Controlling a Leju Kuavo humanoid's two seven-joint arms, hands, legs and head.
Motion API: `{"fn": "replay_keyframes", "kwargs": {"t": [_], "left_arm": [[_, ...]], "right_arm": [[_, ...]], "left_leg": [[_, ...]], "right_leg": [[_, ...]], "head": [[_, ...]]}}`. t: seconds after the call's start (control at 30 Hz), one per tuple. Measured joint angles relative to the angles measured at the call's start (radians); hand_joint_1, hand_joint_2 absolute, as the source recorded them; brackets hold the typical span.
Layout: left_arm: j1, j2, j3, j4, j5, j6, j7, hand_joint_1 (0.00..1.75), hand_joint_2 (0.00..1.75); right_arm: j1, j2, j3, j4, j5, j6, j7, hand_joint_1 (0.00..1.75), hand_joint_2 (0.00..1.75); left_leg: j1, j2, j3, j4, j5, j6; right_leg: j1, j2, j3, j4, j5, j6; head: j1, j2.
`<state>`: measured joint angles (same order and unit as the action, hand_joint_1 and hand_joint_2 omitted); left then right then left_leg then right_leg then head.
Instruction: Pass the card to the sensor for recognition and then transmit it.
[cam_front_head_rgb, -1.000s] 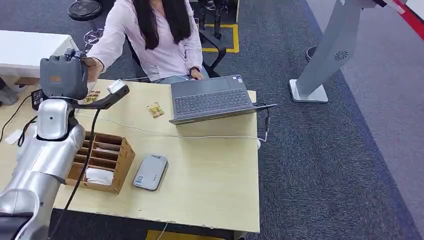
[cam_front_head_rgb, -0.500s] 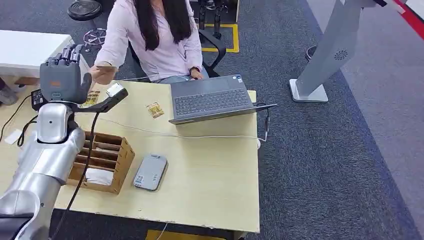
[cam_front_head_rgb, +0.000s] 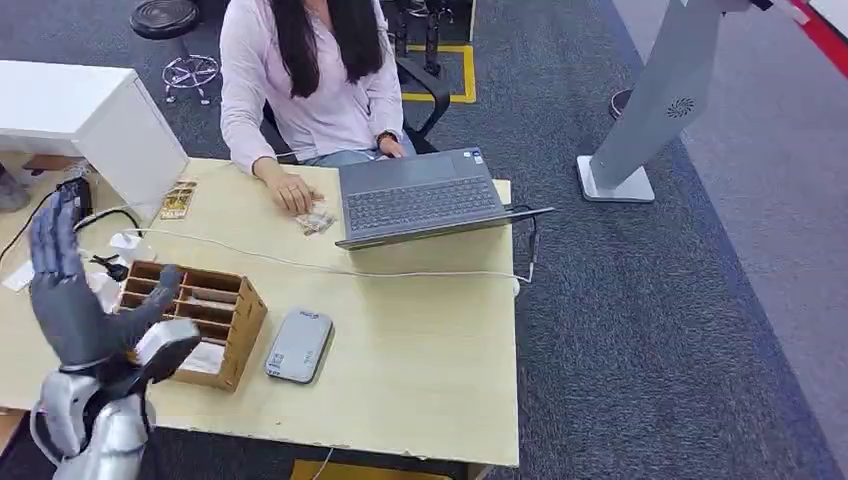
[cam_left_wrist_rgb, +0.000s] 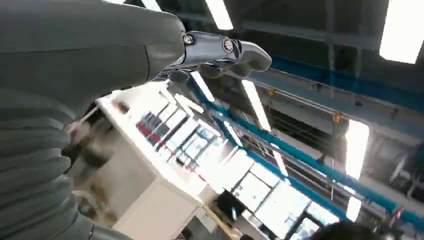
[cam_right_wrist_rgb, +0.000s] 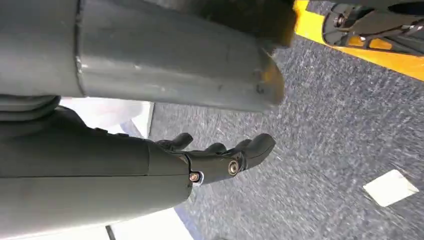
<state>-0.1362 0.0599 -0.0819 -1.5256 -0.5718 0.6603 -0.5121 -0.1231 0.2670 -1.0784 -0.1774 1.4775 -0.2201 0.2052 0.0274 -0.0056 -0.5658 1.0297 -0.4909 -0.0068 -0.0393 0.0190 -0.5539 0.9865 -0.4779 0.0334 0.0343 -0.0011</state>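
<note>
My left hand is raised over the table's near left corner, palm open, fingers spread, holding nothing. In the left wrist view its fingers point up toward the ceiling lights. The person's hand rests on the table beside small yellowish cards next to the laptop. The grey card sensor lies flat on the table, right of the wooden card box. My right hand hangs over the carpet with loosely bent fingers and nothing in it.
An open laptop sits at the table's far side, with a white cable running across. More cards lie at the far left by a white cabinet. A grey stand is on the carpet at right.
My left arm has dropped from up near the person down to the table's near left corner, hand empty. The person has taken the card and lowered a hand beside the laptop.
</note>
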Motion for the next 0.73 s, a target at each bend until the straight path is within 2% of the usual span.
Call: {"fn": "replay_keyframes", "kwargs": {"t": [0.07, 0.1, 0.13, 0.17, 0.2, 0.23, 0.27, 0.33, 0.43, 0.5, 0.57, 0.67, 0.73], "left_arm": [[0.112, -0.017, 0.106, -0.08, 0.325, -0.127, -0.131, 0.0, 1.75], [0.157, -0.035, 0.189, -0.117, 0.506, -0.239, -0.168, 0.0, 1.75], [0.185, -0.055, 0.288, -0.125, 0.649, -0.37, -0.177, 0.0, 1.75], [0.205, -0.076, 0.399, -0.125, 0.74, -0.483, -0.179, 0.0, 1.75], [0.215, -0.092, 0.491, -0.124, 0.779, -0.559, -0.171, 0.0, 1.75], [0.218, -0.105, 0.584, -0.114, 0.823, -0.641, -0.135, 0.0, 1.75], [0.214, -0.11, 0.677, -0.079, 0.883, -0.719, -0.087, 0.0, 1.75], [0.2, -0.114, 0.861, 0.04, 0.968, -0.829, 0.0, 0.0, 1.75], [0.179, -0.111, 1.071, 0.28, 1.013, -0.929, 0.094, 0.0, 1.75], [0.176, -0.114, 1.155, 0.423, 1.003, -0.968, 0.088, 0.0, 1.75], [0.168, -0.12, 1.217, 0.533, 0.993, -0.983, 0.071, 0.0, 1.75], [0.154, -0.122, 1.276, 0.621, 0.982, -0.983, 0.076, 0.0, 1.75], [0.145, -0.124, 1.305, 0.661, 0.978, -0.97, 0.137, 0.0, 1.75]], "right_arm": [[0.008, -0.003, -0.015, 0.0, -0.018, -0.005, 0.008, 0.0, 0.0], [0.011, -0.005, -0.024, 0.0, -0.025, -0.009, 0.015, 0.0, 0.0], [0.013, -0.006, -0.032, 0.0, -0.029, -0.01, 0.022, 0.0, 0.0], [0.014, -0.008, -0.037, -0.001, -0.03, -0.011, 0.024, 0.0, 0.0], [0.014, -0.009, -0.041, -0.001, -0.03, -0.012, 0.025, 0.0, 0.0], [0.016, -0.01, -0.044, -0.001, -0.029, -0.013, 0.025, 0.0, 0.0], [0.016, -0.011, -0.048, -0.001, -0.026, -0.014, 0.025, 0.0, 0.0], [0.016, -0.011, -0.052, -0.001, -0.017, -0.014, 0.018, 0.0, 0.0], [0.02, -0.013, -0.052, -0.001, -0.003, -0.013, -0.003, 0.0, 0.0], [0.019, -0.016, -0.052, -0.001, -0.002, -0.01, -0.014, 0.0, 0.0], [0.019, -0.018, -0.052, -0.001, -0.001, -0.008, -0.019, 0.0, 0.0], [0.019, -0.02, -0.052, -0.001, -0.001, -0.007, -0.019, 0.0, 0.0], [0.019, -0.021, -0.052, -0.001, 0.002, -0.004, -0.019, 0.0, 0.0]], "left_leg": [[0.0, 0.0, -0.001, 0.0, 0.0, 0.0], [0.0, 0.0, -0.001, 0.0, 0.0, 0.0], [0.0, 0.0, -0.001, 0.0, 0.0, 0.0], [0.001, 0.0, -0.001, -0.001, 0.0, 0.0], [0.002, 0.0, -0.001, -0.001, 0.0, 0.0], [0.002, 0.0, -0.002, -0.001, 0.0, 0.0], [0.001, -0.001, -0.001, -0.001, 0.0, 0.0], [0.002, 0.001, 0.0, -0.001, -0.001, -0.001], [0.001, 0.001, 0.002, -0.001, -0.001, -0.001], [0.001, 0.001, 0.001, -0.001, -0.001, -0.001], [0.001, -0.001, 0.001, -0.001, -0.001, -0.001], [0.001, -0.002, 0.001, -0.001, -0.001, 0.0], [0.001, -0.003, 0.001, -0.001, -0.001, 0.0]], "right_leg": [[0.0, 0.0, 0.0, 0.0, -0.001, 0.001], [0.0, 0.0, -0.001, 0.0, -0.001, 0.001], [0.0, 0.0, -0.001, 0.0, -0.002, 0.001], [0.001, -0.001, -0.002, 0.0, -0.002, 0.0], [0.001, 0.0, -0.002, 0.0, -0.002, 0.0], [0.001, -0.001, -0.001, 0.0, -0.002, 0.0], [0.001, -0.001, -0.001, 0.0, -0.002, 0.0], [0.001, 0.0, 0.0, 0.0, -0.002, 0.0], [0.001, 0.001, 0.0, 0.0, -0.002, 0.0], [0.001, 0.0, 0.001, 0.0, -0.002, 0.0], [0.001, -0.002, 0.002, -0.001, -0.002, 0.0], [0.001, -0.003, 0.002, -0.001, -0.002, 0.001], [0.0, -0.003, 0.002, -0.001, -0.002, 0.001]], "head": [[0.0, 0.0], [0.0, 0.0], [0.0, 0.0], [0.0, 0.0], [0.0, 0.0], [-0.001, 0.0], [0.0, 0.0], [0.0, 0.0], [-0.003, 0.0], [-0.003, 0.0], [0.0, 0.0], [0.0, 0.0], [0.0, 0.0]]}}
